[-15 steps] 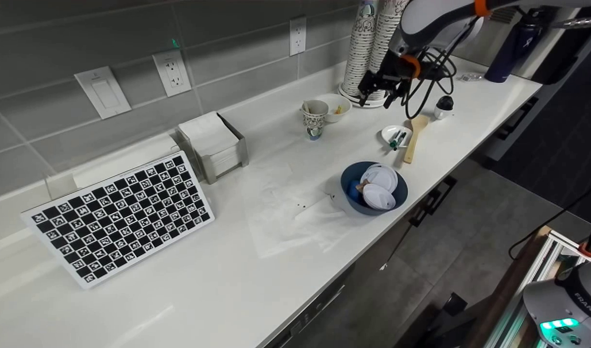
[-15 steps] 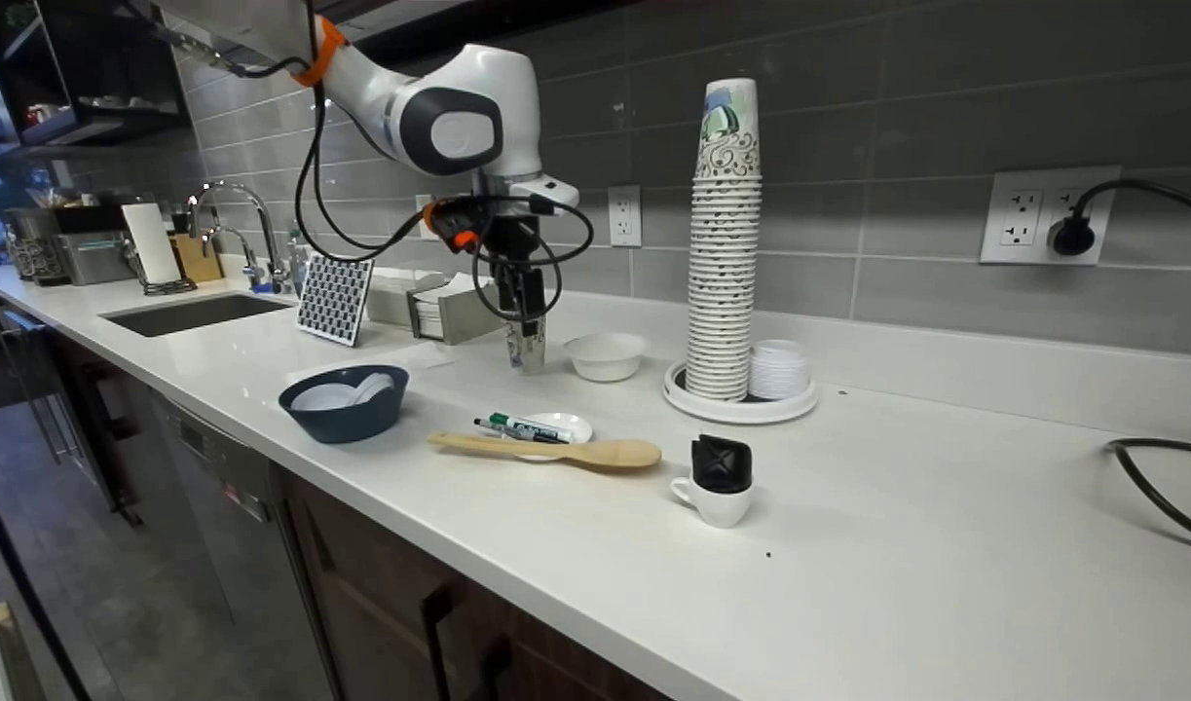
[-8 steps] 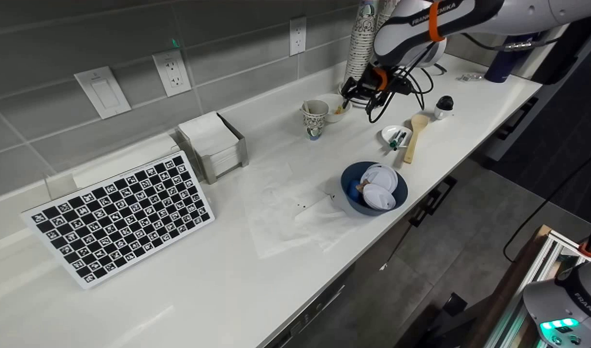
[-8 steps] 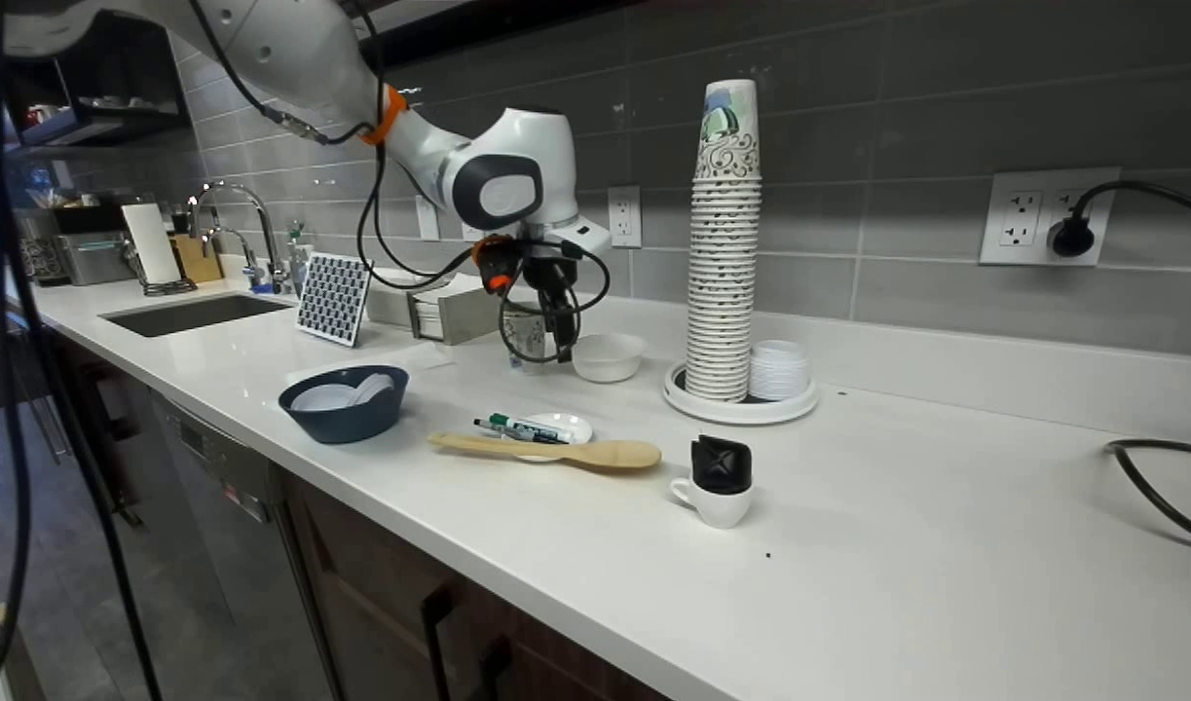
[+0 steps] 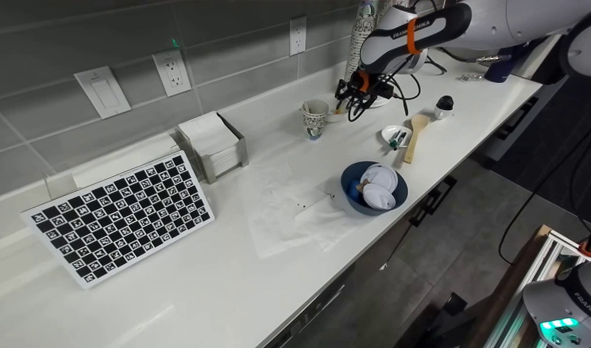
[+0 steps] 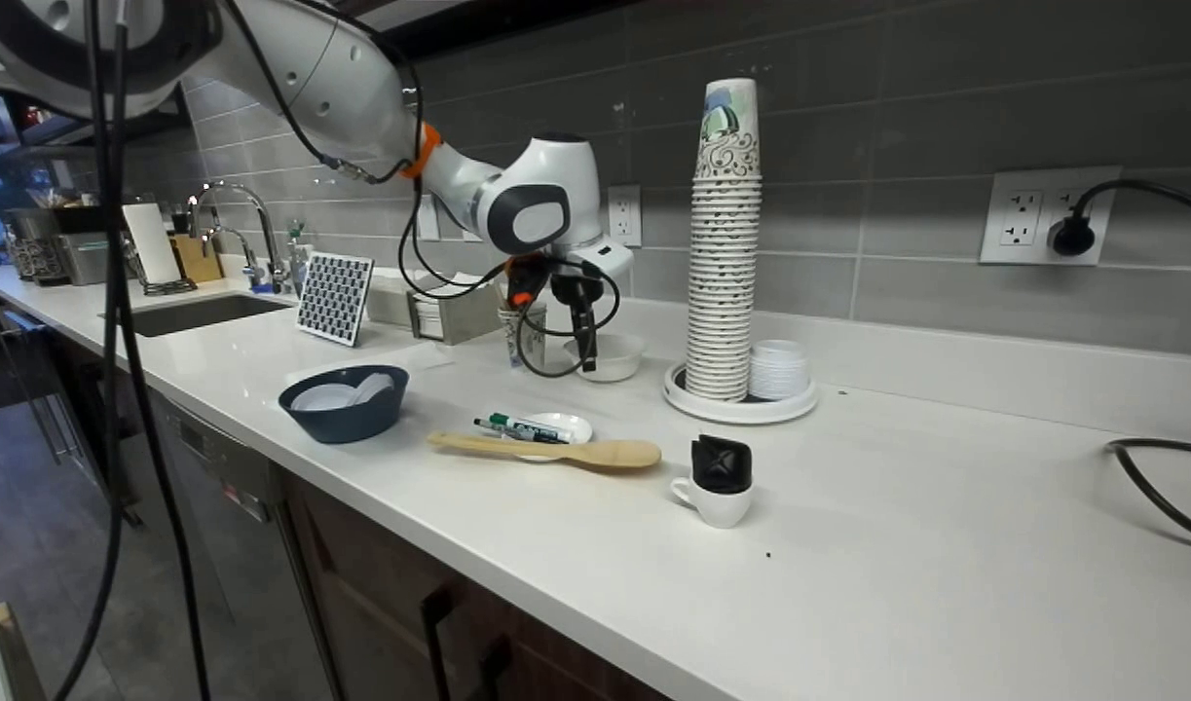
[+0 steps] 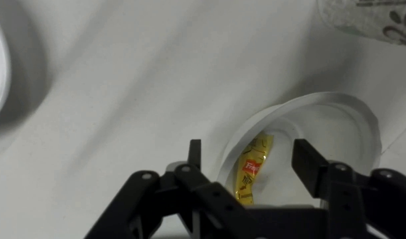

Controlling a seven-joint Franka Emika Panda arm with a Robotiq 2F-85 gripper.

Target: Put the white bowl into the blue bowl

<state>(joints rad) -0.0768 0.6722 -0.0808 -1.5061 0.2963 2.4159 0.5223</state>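
From left to right in an exterior view stood the blue bowl (image 6: pixel 347 426), dark and broad with white pieces (image 6: pixel 324 397) in it, then a patterned cup (image 6: pixel 534 343), then the white bowl (image 6: pixel 624 364), upright just beside that cup. The white bowl was round and pale with a thin rim; in the wrist view a yellow packet (image 7: pixel 254 166) lay inside, along its left wall. The blue bowl sat near the front edge of the counter (image 6: pixel 848 574) — white surface ran between the two bowls, with a small dish (image 6: pixel 577 426) and a wooden spoon (image 6: pixel 610 454) nearer the front and a cup stack (image 6: pixel 724 282) apart on the right. The arm (image 6: pixel 352 97) sloped down from the upper left, its gripper (image 7: pixel 247 152) pointing down at the white bowl. Its fingers (image 7: pixel 309 166) were spread — one outside the rim, one over the hollow; whether either touched could not be told.
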